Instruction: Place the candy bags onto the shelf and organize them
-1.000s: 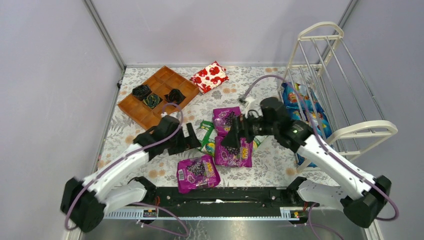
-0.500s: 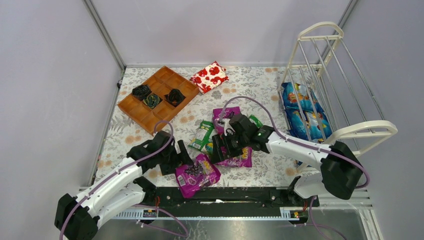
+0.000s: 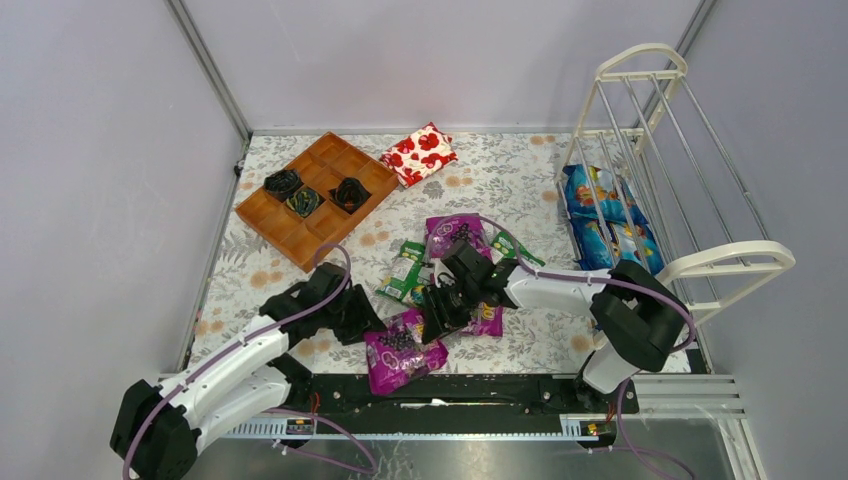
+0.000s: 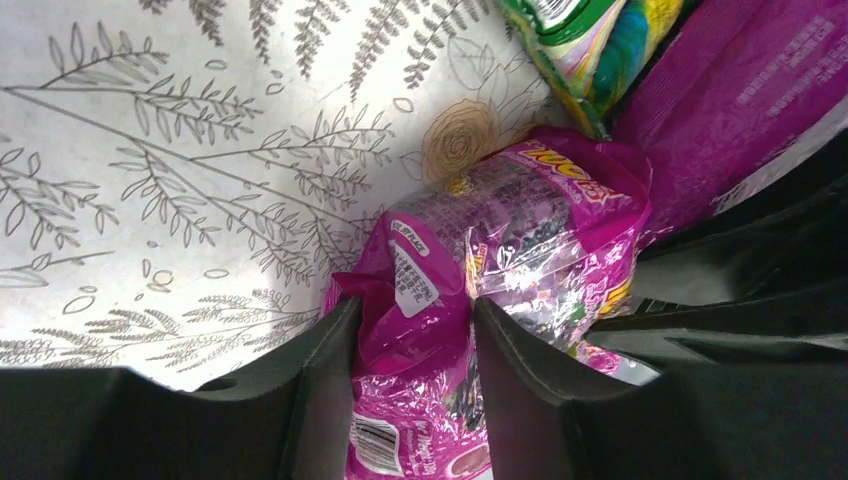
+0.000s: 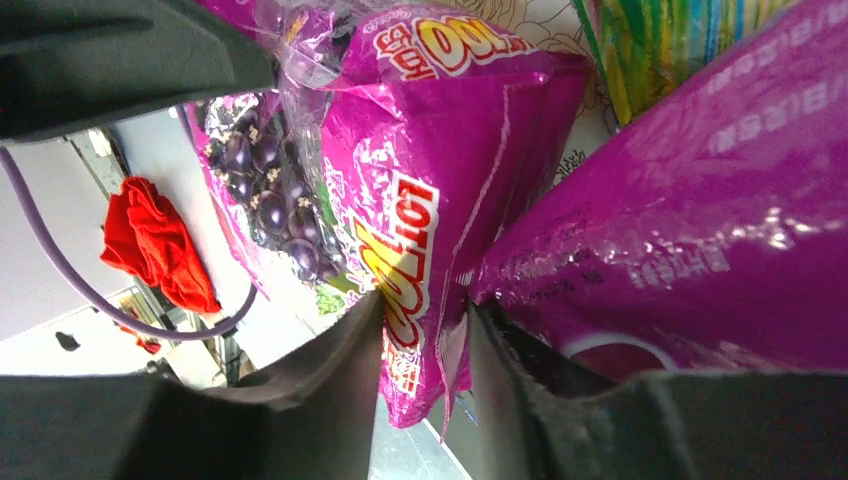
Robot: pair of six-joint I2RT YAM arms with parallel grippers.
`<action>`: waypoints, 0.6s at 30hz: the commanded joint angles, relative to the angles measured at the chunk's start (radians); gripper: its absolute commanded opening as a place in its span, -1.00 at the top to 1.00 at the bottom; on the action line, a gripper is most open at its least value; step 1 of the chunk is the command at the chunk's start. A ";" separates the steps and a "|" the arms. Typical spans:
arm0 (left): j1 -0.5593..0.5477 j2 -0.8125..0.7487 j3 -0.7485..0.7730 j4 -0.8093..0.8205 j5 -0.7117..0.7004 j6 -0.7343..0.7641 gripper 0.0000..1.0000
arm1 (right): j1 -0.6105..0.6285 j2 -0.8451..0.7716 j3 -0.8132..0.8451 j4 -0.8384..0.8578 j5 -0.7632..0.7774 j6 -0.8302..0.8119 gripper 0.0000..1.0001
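The nearest magenta candy bag (image 3: 400,352) lies crumpled at the table's front. My left gripper (image 3: 368,325) is shut on its left end; in the left wrist view the pouch (image 4: 440,280) bunches between my gripper's (image 4: 415,350) dark fingers (image 4: 325,375). My right gripper (image 3: 432,315) is shut on the same bag's right edge (image 5: 420,230), its jaws (image 5: 425,375) pinching the sealed rim. A second magenta bag (image 3: 484,318) lies beside it, a third (image 3: 452,233) farther back. Two green-and-white bags (image 3: 407,272) (image 3: 508,247) flank them. The white wire shelf (image 3: 690,265) stands at the right.
Blue bags (image 3: 605,225) lie on the shelf's lowest tier. A brown compartment tray (image 3: 300,205) with dark bundles sits at the back left. A red-and-white flowered packet (image 3: 420,152) lies to the right of it. Both arms crowd the front middle of the table.
Both arms dropped forward onto the nearest magenta bag. Their jaws went from wide open to shut on its two ends, and the bag slid slightly right and crumpled.
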 commanded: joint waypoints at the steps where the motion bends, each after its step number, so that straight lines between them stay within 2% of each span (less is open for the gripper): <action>1: -0.005 0.025 0.017 0.118 -0.039 -0.009 0.13 | 0.007 0.019 0.038 0.007 -0.002 -0.009 0.28; 5: -0.006 0.069 0.030 0.156 -0.074 -0.007 0.19 | 0.006 -0.026 0.055 0.019 0.024 -0.002 0.50; 11: -0.005 0.113 0.029 0.261 -0.093 -0.020 0.14 | 0.006 -0.098 0.120 -0.033 0.105 -0.041 0.98; 13: -0.005 0.133 0.038 0.289 -0.091 -0.016 -0.03 | 0.006 -0.120 0.147 -0.068 0.158 -0.077 1.00; 15: -0.005 0.150 0.062 0.283 -0.103 0.008 -0.27 | 0.007 -0.137 0.173 -0.100 0.216 -0.118 1.00; 18: -0.005 0.137 0.127 0.181 -0.172 0.071 -0.67 | 0.007 -0.154 0.222 -0.181 0.311 -0.201 1.00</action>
